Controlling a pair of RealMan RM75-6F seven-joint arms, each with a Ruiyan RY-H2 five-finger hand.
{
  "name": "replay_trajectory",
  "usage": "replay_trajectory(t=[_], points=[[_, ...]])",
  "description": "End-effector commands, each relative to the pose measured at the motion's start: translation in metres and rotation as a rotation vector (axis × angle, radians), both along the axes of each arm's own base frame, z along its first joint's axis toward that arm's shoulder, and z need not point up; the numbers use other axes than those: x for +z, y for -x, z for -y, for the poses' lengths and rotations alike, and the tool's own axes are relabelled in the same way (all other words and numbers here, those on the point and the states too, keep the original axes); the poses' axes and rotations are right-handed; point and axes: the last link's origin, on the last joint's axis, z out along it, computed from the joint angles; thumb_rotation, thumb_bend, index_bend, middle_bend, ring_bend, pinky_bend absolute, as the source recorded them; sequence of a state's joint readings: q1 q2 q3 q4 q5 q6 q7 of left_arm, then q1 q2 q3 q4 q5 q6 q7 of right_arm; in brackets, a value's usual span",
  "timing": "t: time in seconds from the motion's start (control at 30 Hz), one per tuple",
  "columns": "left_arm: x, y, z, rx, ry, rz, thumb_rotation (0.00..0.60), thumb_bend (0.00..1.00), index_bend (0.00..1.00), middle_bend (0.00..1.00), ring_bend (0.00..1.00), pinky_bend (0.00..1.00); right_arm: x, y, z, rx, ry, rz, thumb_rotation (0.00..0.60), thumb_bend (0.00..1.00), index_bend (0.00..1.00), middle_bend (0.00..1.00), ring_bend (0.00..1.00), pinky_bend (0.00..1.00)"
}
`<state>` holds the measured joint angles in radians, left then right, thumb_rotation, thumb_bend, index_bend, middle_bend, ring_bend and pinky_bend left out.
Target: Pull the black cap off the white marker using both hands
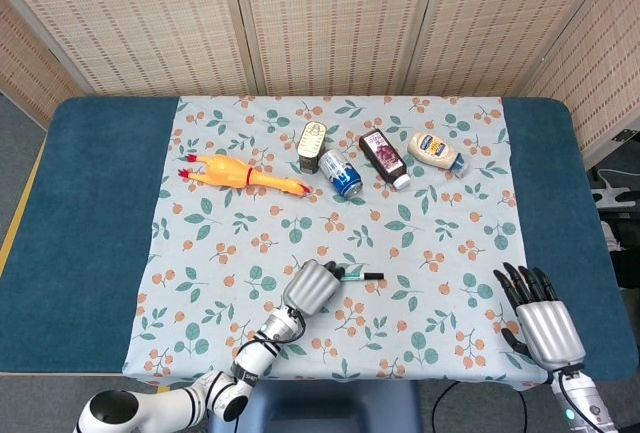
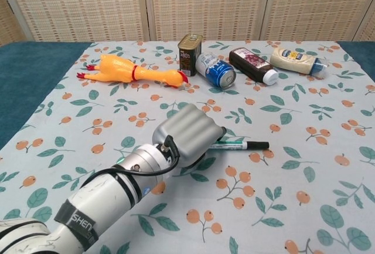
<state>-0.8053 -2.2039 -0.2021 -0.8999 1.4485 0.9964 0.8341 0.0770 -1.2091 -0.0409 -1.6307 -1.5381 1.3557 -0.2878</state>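
The white marker lies on the flowered cloth with its black cap pointing right. My left hand covers the marker's left end, fingers curled down around the barrel and thumb tucked underneath. In the head view the same left hand sits just left of the marker, whose cap end sticks out. My right hand hovers open near the table's front right corner, fingers spread, well away from the marker. The chest view does not show it.
At the back of the cloth lie a yellow rubber chicken, a small tin, a blue can, a dark sauce bottle and a mayonnaise bottle. Bare blue table flanks the cloth.
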Motion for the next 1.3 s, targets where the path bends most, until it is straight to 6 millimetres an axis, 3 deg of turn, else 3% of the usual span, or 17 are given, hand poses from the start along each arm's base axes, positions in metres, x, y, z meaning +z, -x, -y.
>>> replay_trajectory(t=[0.03,0.43,0.63,0.77,0.97,1.13,1.3], points=[[0.002,0.0,0.0,-0.006,-0.006,-0.008,0.6,0.47,0.4,0.52,0.98,1.0,0.0,0.0,0.0,-0.001,0.0,0.001,0.6,0.16,0.0,0.0,0.0,0.0],[0.007,0.001,0.002,-0.002,-0.014,-0.082,0.6,0.46,0.42,0.53,0.98,1.0,0.0,0.0,0.0,0.001,0.004,0.004,0.6,0.16,0.0,0.0,0.0,0.0],[0.016,-0.004,0.005,-0.04,-0.026,-0.02,0.6,0.45,0.65,0.8,0.98,1.0,-0.002,-0.003,-0.001,0.013,0.0,0.009,0.6,0.16,0.0,0.0,0.0,0.0],[0.021,-0.007,0.01,-0.061,-0.017,0.051,0.6,0.44,0.73,0.87,0.98,1.0,-0.005,-0.007,0.0,0.04,0.003,0.022,0.6,0.16,0.0,0.0,0.0,0.0],[0.029,-0.015,0.022,-0.045,0.029,0.138,0.6,0.45,0.75,0.9,0.98,1.0,-0.029,-0.026,0.014,0.148,-0.013,0.12,0.6,0.16,0.0,0.0,0.0,0.0],[0.037,-0.028,0.032,-0.038,0.031,0.166,0.6,0.45,0.74,0.89,0.98,1.0,-0.064,-0.042,0.033,0.239,-0.054,0.18,0.6,0.16,0.01,0.0,0.0,0.0],[0.042,-0.035,0.041,-0.024,0.045,0.18,0.6,0.44,0.74,0.88,0.98,1.0,-0.096,-0.055,0.042,0.291,-0.071,0.266,0.6,0.16,0.21,0.0,0.0,0.0]])
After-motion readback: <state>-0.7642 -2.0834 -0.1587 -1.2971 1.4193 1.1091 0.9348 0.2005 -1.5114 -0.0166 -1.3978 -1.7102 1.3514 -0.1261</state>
